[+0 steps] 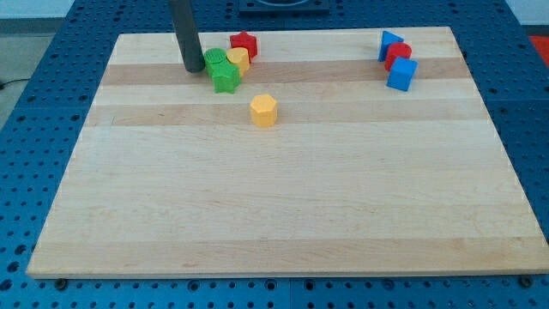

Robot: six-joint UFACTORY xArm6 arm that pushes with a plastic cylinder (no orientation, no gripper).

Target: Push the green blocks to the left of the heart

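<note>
My tip (pixel 192 68) rests on the board near the view's top left, just left of a green block (pixel 215 60), touching or nearly touching it. A second green block, star-like (pixel 226 78), sits right below the first. A yellow heart block (pixel 238 59) lies against the green blocks on their right. A red block (pixel 244 44) stands just above the yellow heart.
A yellow hexagon block (pixel 263 111) sits below and right of the green pair. At the view's top right are a blue triangle block (pixel 389 44), a red block (pixel 398 54) and a blue cube (pixel 401 75). The wooden board (pixel 283 206) lies on a blue perforated table.
</note>
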